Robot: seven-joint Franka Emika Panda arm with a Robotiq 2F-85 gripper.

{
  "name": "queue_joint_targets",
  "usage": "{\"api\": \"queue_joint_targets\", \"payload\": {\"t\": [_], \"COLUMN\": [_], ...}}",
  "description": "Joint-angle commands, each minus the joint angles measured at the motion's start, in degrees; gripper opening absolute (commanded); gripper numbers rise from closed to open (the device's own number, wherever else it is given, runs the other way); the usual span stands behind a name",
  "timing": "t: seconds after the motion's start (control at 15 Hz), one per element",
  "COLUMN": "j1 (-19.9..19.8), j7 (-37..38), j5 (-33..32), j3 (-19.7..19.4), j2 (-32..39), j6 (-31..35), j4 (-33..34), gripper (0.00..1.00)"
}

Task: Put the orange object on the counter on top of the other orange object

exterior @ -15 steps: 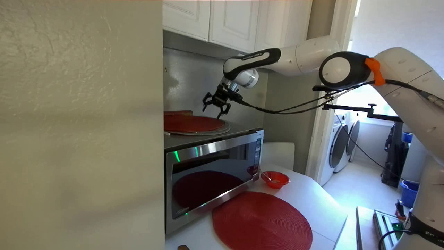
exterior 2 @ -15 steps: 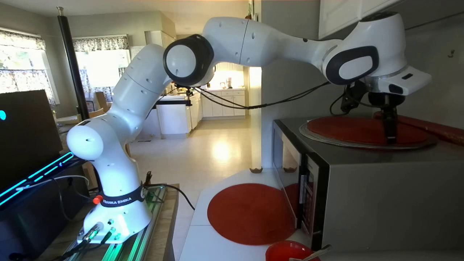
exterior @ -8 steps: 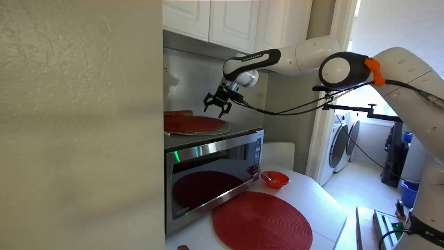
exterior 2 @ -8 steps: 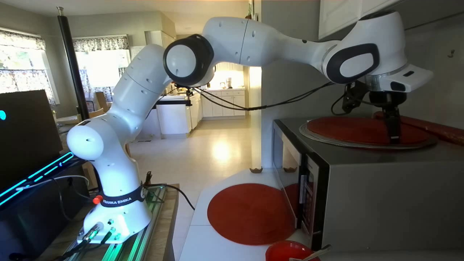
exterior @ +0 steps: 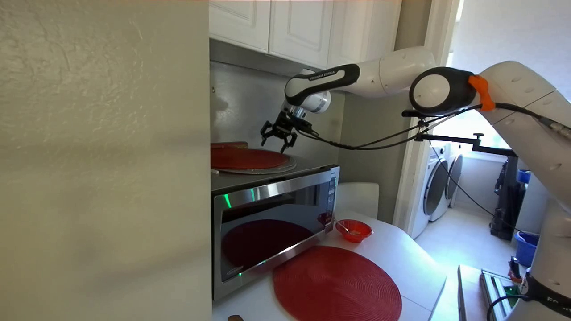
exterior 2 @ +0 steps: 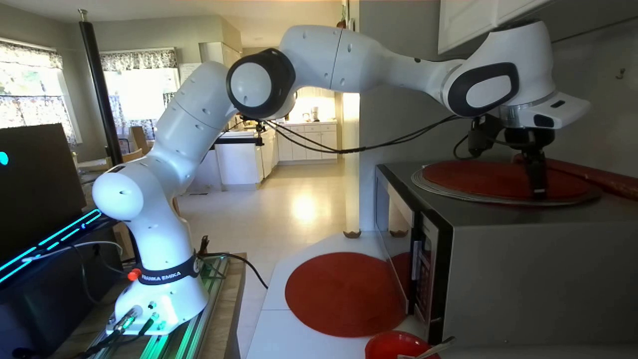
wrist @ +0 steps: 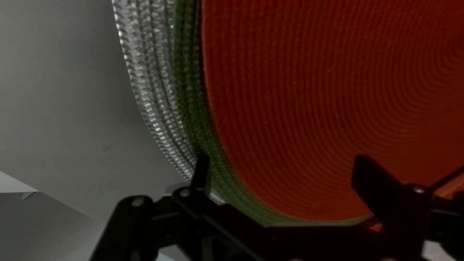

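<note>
The upper orange mat (wrist: 326, 101) is seen below the claw (wrist: 282, 158) (spread wide, empty), its rim between the jaws.

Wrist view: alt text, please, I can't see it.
The open, empty tool shows over the edge of a round orange mat; contact is unclear. Beneath it show a green woven rim and a silvery woven rim, on a gray surface.

In an exterior view the near wall (exterior: 105, 160) hides part of the upper mat (exterior: 247, 158), and the bottom edge crops the lower mat (exterior: 337, 285). In an exterior view I lose part of the red bowl (exterior 2: 391, 343). I can't tell whether my gripper (wrist: 282, 163) touches the upper mat.
</note>
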Motion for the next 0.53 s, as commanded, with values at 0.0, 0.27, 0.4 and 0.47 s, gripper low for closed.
{"api": "queue_joint_targets", "payload": {"t": [0.0,0.27,0.4,0.47], "j1": [0.4,0.92,1.2,1.31], "j7": [0.67,0.35,0.19,0.06], "j5": [-1.57,-1.32,-1.37,-1.28], "j3": [-0.28,-0.43,-0.42,-0.34], "j2": [1.27,1.01,0.85,0.78], "j6": [-1.75,-1.39,-1.3,-1.27], "j4": [2.23,1.62,1.31,1.17], "gripper": [1.0,1.0,1.0,1.0]}}
